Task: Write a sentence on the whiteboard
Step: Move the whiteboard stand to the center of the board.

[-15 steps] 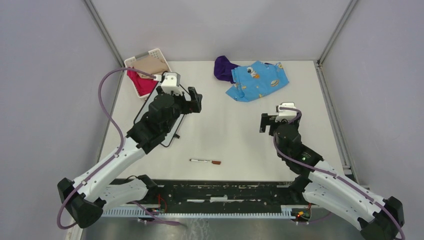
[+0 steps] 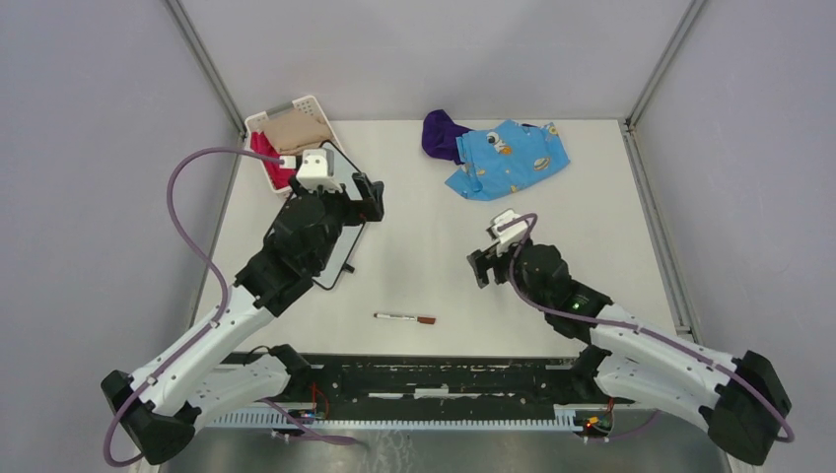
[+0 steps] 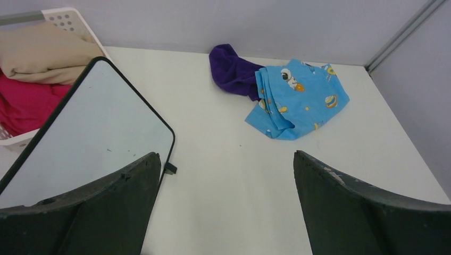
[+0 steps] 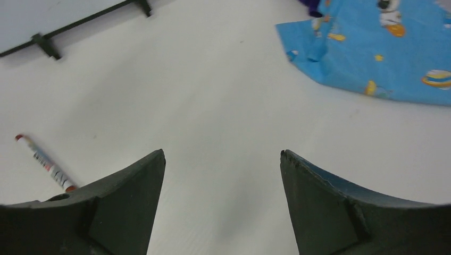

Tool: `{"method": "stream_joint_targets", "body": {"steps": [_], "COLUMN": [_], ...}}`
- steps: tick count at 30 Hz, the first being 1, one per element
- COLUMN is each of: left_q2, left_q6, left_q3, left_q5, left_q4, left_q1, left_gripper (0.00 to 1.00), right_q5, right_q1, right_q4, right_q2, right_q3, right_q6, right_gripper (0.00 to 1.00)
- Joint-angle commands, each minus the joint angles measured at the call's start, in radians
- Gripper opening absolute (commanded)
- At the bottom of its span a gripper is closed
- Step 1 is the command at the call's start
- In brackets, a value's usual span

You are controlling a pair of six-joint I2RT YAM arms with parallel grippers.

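Note:
The whiteboard lies flat at the left of the table, black-framed. In the top view my left arm covers most of it, leaving only an edge. No sentence shows on the white surface in view. My left gripper hovers open over the board's right edge, its jaws empty and wide. A thin marker with a red cap lies near the table's front. My right gripper hangs open and empty to the right of and beyond the marker, which shows at the lower left of the right wrist view.
A white slatted basket holding beige and pink cloth stands at the back left, just past the board. A blue patterned cloth and a purple cloth lie at the back centre. Metal frame posts line the table's sides.
My right arm has swung left and nearer, bringing its gripper closer to the marker. My left gripper has shifted slightly left and back over the board. Both stay open.

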Motion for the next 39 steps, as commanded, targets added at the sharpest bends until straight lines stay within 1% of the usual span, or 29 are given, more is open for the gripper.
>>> {"method": "stream_joint_targets", "body": {"steps": [1, 4, 8, 10, 13, 16, 18, 23, 26, 33, 39], "left_q2": [-0.049, -0.061, -0.083, -0.095, -0.112, -0.125, -0.129, -0.13, -0.134, -0.169, -0.178], "left_q6": [0.039, 0.042, 0.053, 0.058, 0.064, 0.068, 0.069, 0.068, 0.056, 0.048, 0.045], "left_q3": [-0.012, -0.014, -0.017, -0.02, -0.022, -0.023, -0.022, -0.018, -0.005, -0.005, -0.003], "left_q5": [-0.094, -0.113, -0.126, -0.138, -0.145, -0.142, -0.138, -0.133, -0.122, -0.087, -0.083], "left_q4": [0.066, 0.067, 0.073, 0.075, 0.081, 0.083, 0.084, 0.081, 0.066, 0.069, 0.067], "left_q1": [-0.003, -0.003, -0.002, -0.002, -0.003, -0.002, -0.002, 0.002, 0.008, 0.013, 0.014], "left_gripper": [1.0, 1.0, 1.0, 1.0, 1.0, 1.0, 1.0, 1.0, 1.0, 1.0, 1.0], "right_q5": [-0.102, -0.133, -0.211, -0.226, -0.238, -0.295, -0.385, -0.44, -0.471, -0.457, -0.457], "right_q1": [0.087, 0.126, 0.127, 0.127, 0.125, 0.086, 0.057, 0.04, 0.029, 0.014, 0.001], "right_q4": [0.152, 0.272, 0.514, 0.577, 0.455, 0.499, 0.498, 0.512, 0.493, 0.377, 0.351], "right_q2": [0.141, 0.271, 0.444, 0.535, 0.706, 0.844, 0.937, 1.108, 1.184, 1.334, 1.4], "right_q3": [0.018, 0.053, 0.079, 0.13, 0.321, 0.414, 0.499, 0.641, 0.738, 0.944, 1.004], "right_q6": [-0.048, -0.115, -0.201, -0.234, -0.281, -0.253, -0.222, -0.227, -0.213, -0.219, -0.185], "right_gripper": [0.84, 0.84, 0.83, 0.83, 0.83, 0.82, 0.78, 0.72, 0.69, 0.68, 0.66]}}
